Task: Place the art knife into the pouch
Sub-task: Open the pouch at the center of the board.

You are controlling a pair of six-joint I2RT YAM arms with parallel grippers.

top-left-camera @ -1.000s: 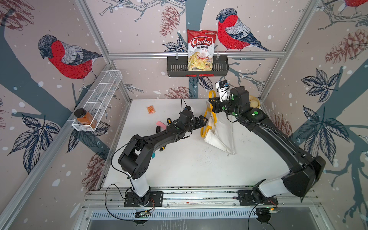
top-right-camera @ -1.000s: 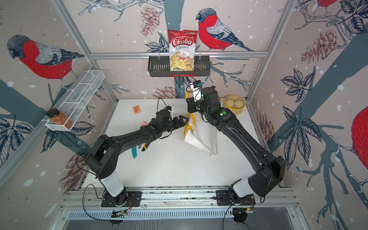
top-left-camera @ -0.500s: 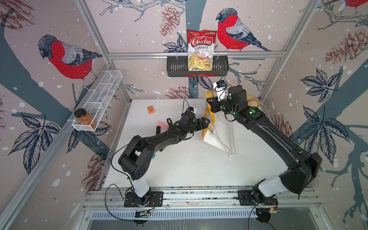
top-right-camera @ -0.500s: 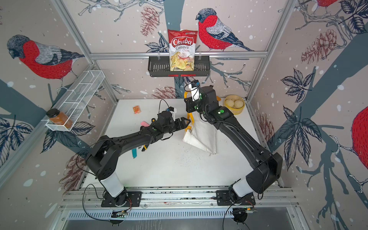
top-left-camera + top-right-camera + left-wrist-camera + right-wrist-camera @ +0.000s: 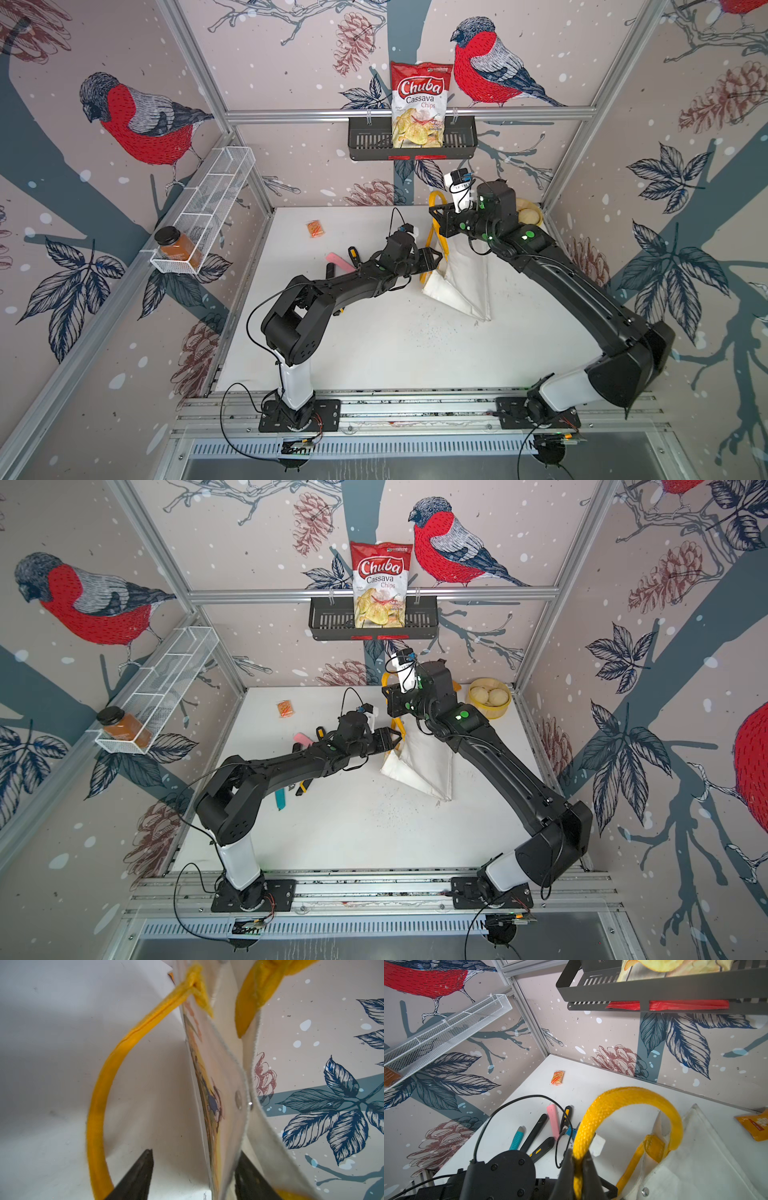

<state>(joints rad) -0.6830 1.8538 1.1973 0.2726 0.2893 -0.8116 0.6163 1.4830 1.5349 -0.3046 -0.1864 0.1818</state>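
Observation:
The pouch (image 5: 461, 282) (image 5: 424, 766) is a white fabric bag with yellow handles, lifted at its mouth end. My right gripper (image 5: 438, 216) (image 5: 578, 1159) is shut on one yellow handle (image 5: 629, 1095) and holds it up. My left gripper (image 5: 434, 257) (image 5: 195, 1152) is open at the pouch's mouth. Its fingers straddle the printed wall (image 5: 224, 1084), one inside the bag and one outside with a gap. Several art knives lie on the table to the left: pink (image 5: 553, 1124), teal (image 5: 517, 1138), black (image 5: 534, 1132) and black-and-yellow (image 5: 543, 1148). Neither gripper holds a knife.
A yellow bowl (image 5: 498, 710) with round buns stands at the back right. A small orange packet (image 5: 315, 228) lies at the back. A black wall basket (image 5: 365, 141) holds a chips bag; a white wire shelf (image 5: 216, 187) on the left wall holds a jar.
My left gripper has moved right onto the pouch's mouth edge and its jaws have narrowed. My right gripper has kept holding the handle up.

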